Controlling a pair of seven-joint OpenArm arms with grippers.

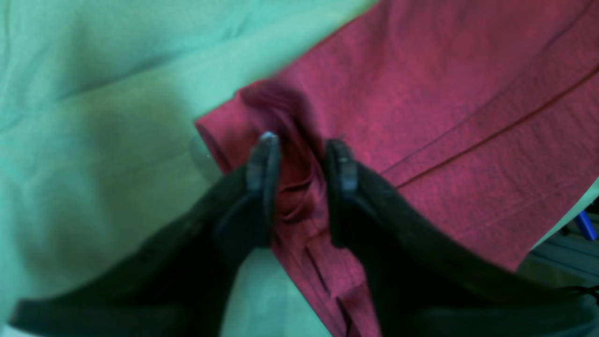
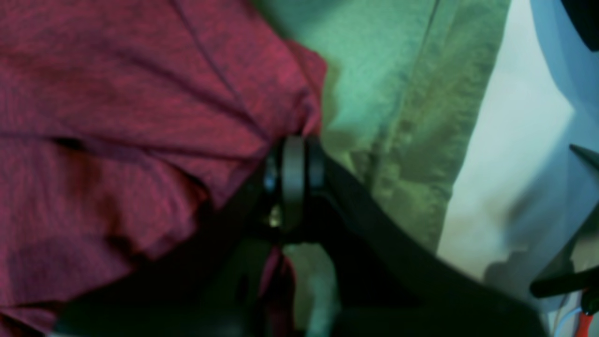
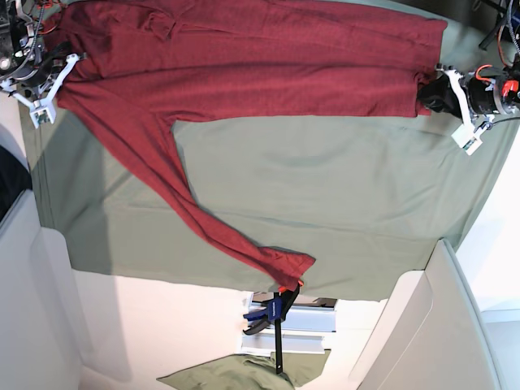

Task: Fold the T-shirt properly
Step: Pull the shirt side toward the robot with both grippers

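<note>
The maroon T-shirt lies spread across the far part of the olive-green cloth. One long sleeve trails down toward the cloth's near edge. My left gripper is at the shirt's right-hand end, open. A bunched ridge of shirt fabric sits loose between its two fingers. At the shirt's left-hand end is my right gripper, shut on a gathered edge of the T-shirt.
The green cloth covers the table, and its edge shows in the right wrist view. A blue clamp stands below the table's near edge. White walls flank the lower left and right of the base view.
</note>
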